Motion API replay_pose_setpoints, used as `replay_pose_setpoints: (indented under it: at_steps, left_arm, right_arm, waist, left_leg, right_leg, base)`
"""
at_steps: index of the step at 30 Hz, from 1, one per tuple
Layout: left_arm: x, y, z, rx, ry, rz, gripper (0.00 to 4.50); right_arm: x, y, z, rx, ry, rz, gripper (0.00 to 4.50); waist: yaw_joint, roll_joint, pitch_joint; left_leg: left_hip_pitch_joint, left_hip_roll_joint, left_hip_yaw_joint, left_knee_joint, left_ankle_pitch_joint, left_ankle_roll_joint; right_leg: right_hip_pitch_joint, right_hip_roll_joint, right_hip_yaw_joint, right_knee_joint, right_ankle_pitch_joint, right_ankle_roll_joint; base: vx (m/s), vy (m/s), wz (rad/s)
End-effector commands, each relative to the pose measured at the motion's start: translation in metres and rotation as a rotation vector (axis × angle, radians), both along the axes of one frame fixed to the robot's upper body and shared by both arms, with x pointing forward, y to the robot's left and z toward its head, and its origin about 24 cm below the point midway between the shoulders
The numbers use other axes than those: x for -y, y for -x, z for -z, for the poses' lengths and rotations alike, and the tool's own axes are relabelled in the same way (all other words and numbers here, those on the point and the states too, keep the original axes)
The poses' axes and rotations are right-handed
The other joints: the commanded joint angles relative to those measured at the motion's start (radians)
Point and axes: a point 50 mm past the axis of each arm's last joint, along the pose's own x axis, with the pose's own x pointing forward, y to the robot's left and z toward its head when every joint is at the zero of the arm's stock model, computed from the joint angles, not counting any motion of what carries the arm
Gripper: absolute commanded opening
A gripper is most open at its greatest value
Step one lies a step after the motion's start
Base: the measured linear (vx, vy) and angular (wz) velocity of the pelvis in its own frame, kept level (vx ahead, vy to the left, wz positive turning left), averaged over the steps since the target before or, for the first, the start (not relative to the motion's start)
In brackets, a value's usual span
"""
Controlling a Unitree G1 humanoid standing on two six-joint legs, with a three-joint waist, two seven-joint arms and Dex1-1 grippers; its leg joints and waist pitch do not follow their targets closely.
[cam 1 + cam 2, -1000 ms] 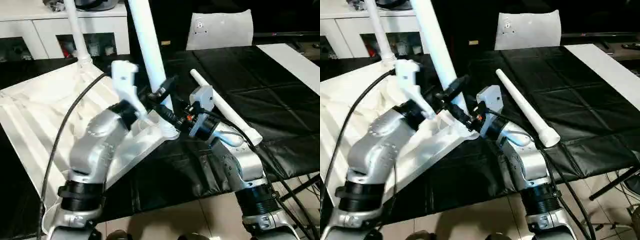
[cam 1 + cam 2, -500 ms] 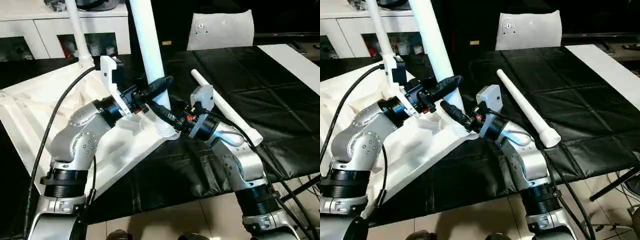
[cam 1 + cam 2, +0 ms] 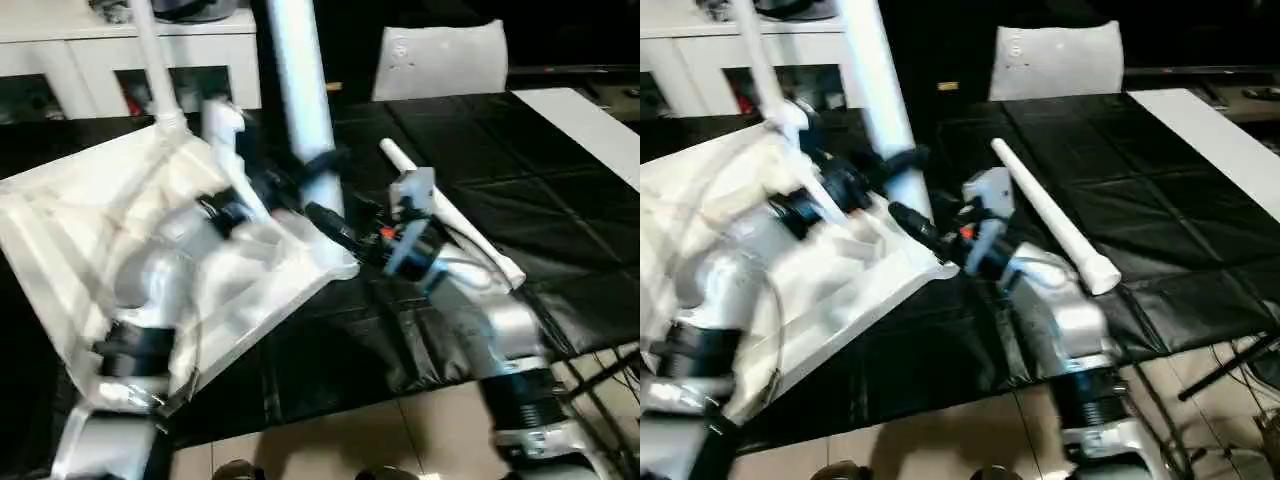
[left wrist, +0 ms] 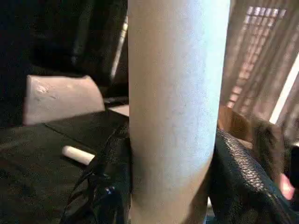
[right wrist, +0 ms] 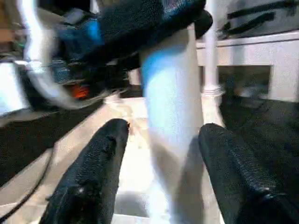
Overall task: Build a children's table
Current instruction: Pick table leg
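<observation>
Surface: black padded mat (image 3: 520,210) over the work table; white cabinet with glass doors (image 3: 110,70) at 11 o'clock behind it.
Table top: white, ribbed underside up (image 3: 70,230), at 9 o'clock, one corner toward centre.
Far leg: thin white leg (image 3: 150,60) upright in the far corner socket, at 11 o'clock.
Left gripper: (image 4: 173,186) black fingers (image 4: 243,186) clamped on both sides of the upright leg (image 3: 300,90) standing at the near corner, 12 o'clock.
Right gripper: (image 5: 159,177) lower on that leg; fingers (image 5: 93,172) stand apart with a gap on the left side only, the right finger up against it.
Loose leg: (image 3: 1050,215) lying on the mat at 2 o'clock.
White board: (image 3: 590,115) flat at 3 o'clock.
</observation>
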Motion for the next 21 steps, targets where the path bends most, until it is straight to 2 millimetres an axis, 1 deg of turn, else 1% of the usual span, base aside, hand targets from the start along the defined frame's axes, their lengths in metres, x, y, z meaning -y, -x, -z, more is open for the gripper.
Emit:
replay_pose_setpoints:
  at_steps: [1,2,3,4,5,6,7,8,9,12,13,14,15,17,18,20,21]
  left_arm:
    - [0.0,-0.001,-0.004,-0.006,-0.006,0.063,1.84]
    - [0.001,0.001,-0.005,-0.021,-0.004,0.13,1.84]
    - [0.002,0.003,-0.005,-0.03,-0.001,0.174,1.84]
    - [0.003,0.005,-0.006,-0.032,-0.005,0.226,1.84]
    - [0.004,0.005,-0.006,-0.031,-0.007,0.24,1.84]
    - [0.006,0.008,-0.007,-0.034,-0.013,0.304,1.84]
    - [0.007,0.011,-0.008,-0.029,-0.021,0.356,1.84]
    - [0.009,0.013,-0.009,-0.026,-0.027,0.397,1.84]
    - [0.01,0.015,-0.01,-0.027,-0.028,0.435,1.84]
    - [0.013,0.019,-0.014,-0.009,-0.04,0.524,1.84]
    - [0.015,0.022,-0.016,-0.004,-0.035,0.585,1.84]
    - [0.015,0.022,-0.016,-0.004,-0.035,0.591,1.84]
    - [0.017,0.024,-0.017,0.0,-0.034,0.639,1.84]
    - [0.018,0.026,-0.017,0.003,-0.031,0.668,1.84]
    - [0.019,0.026,-0.018,0.005,-0.025,0.678,1.84]
    - [0.02,0.026,-0.019,0.007,-0.019,0.691,1.84]
    - [0.021,0.026,-0.019,0.01,-0.016,0.71,1.84]
  right_arm:
    - [0.004,0.004,-0.014,-0.003,-0.039,-0.103,3.12]
    - [0.01,0.004,-0.018,-0.019,-0.041,-0.136,3.12]
    - [0.013,0.004,-0.02,-0.027,-0.042,-0.153,3.22]
    - [0.018,0.003,-0.023,-0.035,-0.038,-0.162,3.22]
    - [0.019,0.002,-0.023,-0.037,-0.037,-0.164,3.46]
    - [0.023,0.0,-0.025,-0.042,-0.026,-0.171,3.46]
    - [0.025,0.0,-0.026,-0.05,-0.006,-0.19,3.5]
    - [0.028,-0.001,-0.026,-0.058,0.012,-0.207,3.5]
    - [0.029,-0.001,-0.026,-0.06,0.029,-0.226,3.5]
    - [0.032,0.002,-0.026,-0.077,0.066,-0.291,3.5]
    - [0.033,0.004,-0.026,-0.08,0.101,-0.335,3.5]
    - [0.033,0.004,-0.026,-0.082,0.103,-0.341,3.5]
    - [0.033,0.007,-0.026,-0.1,0.118,-0.395,3.5]
    - [0.033,0.01,-0.025,-0.117,0.126,-0.437,3.5]
    - [0.033,0.011,-0.025,-0.127,0.126,-0.453,3.23]
    - [0.032,0.011,-0.025,-0.131,0.133,-0.467,3.16]
    - [0.031,0.012,-0.023,-0.137,0.143,-0.484,3.16]
  waist:
    - [0.004,-0.005,-0.073]
    - [0.006,-0.012,-0.074]
    - [0.01,-0.006,-0.076]
    - [0.01,-0.006,-0.075]
    - [0.012,-0.007,-0.074]
    - [0.013,-0.006,-0.073]
    - [0.013,-0.007,-0.073]
    - [0.014,-0.01,-0.073]
    - [0.016,-0.008,-0.072]
    - [0.018,-0.01,-0.073]
    - [0.019,-0.011,-0.073]
    - [0.02,-0.009,-0.073]
    - [0.02,-0.008,-0.072]
    - [0.021,-0.01,-0.072]
    - [0.022,-0.011,-0.074]
    - [0.022,-0.011,-0.073]
    - [0.021,-0.02,-0.074]
  left_leg:
    - [0.017,0.023,-0.002,-0.062,-0.152,0.028]
    - [0.017,0.024,-0.001,-0.061,-0.144,0.033]
    - [0.019,0.025,-0.002,-0.06,-0.132,0.034]
    - [0.019,0.025,-0.001,-0.059,-0.13,0.033]
    - [0.019,0.025,0.0,-0.059,-0.135,0.031]
    - [0.019,0.025,0.001,-0.059,-0.142,0.026]
    - [0.018,0.024,0.0,-0.06,-0.143,0.022]
    - [0.019,0.024,0.0,-0.06,-0.145,0.02]
    - [0.02,0.024,0.001,-0.06,-0.149,0.018]
    - [0.017,0.025,0.001,-0.058,-0.148,0.015]
    - [0.017,0.024,0.0,-0.058,-0.146,0.015]
    - [0.018,0.024,0.0,-0.058,-0.147,0.017]
    - [0.018,0.025,0.001,-0.057,-0.151,0.018]
    - [0.017,0.025,0.001,-0.057,-0.152,0.02]
    - [0.018,0.025,0.001,-0.056,-0.149,0.021]
    - [0.017,0.025,0.0,-0.056,-0.145,0.021]
    - [0.016,0.026,0.002,-0.055,-0.144,0.021]
  right_leg:
    - [0.057,-0.06,0.038,-0.068,-0.177,-0.155]
    - [0.058,-0.06,0.038,-0.065,-0.176,-0.158]
    - [0.056,-0.063,0.038,-0.062,-0.172,-0.166]
    - [0.054,-0.062,0.038,-0.061,-0.169,-0.171]
    - [0.054,-0.063,0.038,-0.063,-0.182,-0.175]
    - [0.051,-0.063,0.038,-0.064,-0.193,-0.176]
    - [0.052,-0.064,0.037,-0.063,-0.197,-0.176]
    - [0.053,-0.063,0.037,-0.064,-0.205,-0.174]
    - [0.052,-0.065,0.038,-0.064,-0.212,-0.175]
    - [0.055,-0.066,0.039,-0.065,-0.212,-0.172]
    - [0.056,-0.066,0.038,-0.064,-0.212,-0.172]
    - [0.056,-0.066,0.037,-0.066,-0.219,-0.173]
    - [0.056,-0.066,0.038,-0.066,-0.224,-0.174]
    - [0.055,-0.066,0.038,-0.065,-0.223,-0.178]
    - [0.056,-0.065,0.037,-0.066,-0.219,-0.181]
    - [0.056,-0.066,0.037,-0.065,-0.216,-0.183]
    - [0.057,-0.065,0.037,-0.065,-0.218,-0.183]
  base:
    - [0.0,0.0,0.0]
    - [0.0,0.0,0.0]
    - [0.0,0.0,0.0]
    - [0.0,0.0,0.0]
    - [0.0,0.0,0.0]
    - [0.0,0.0,0.0]
    - [0.0,0.0,0.0]
    - [0.0,0.0,0.0]
    - [0.0,0.0,0.0]
    - [0.0,0.0,0.0]
    - [0.0,0.0,0.0]
    - [0.0,0.0,0.0]
    - [0.0,0.0,0.0]
    - [0.0,0.0,0.0]
    - [0.0,0.0,0.0]
    - [0.0,0.0,0.0]
    - [0.0,0.0,0.0]
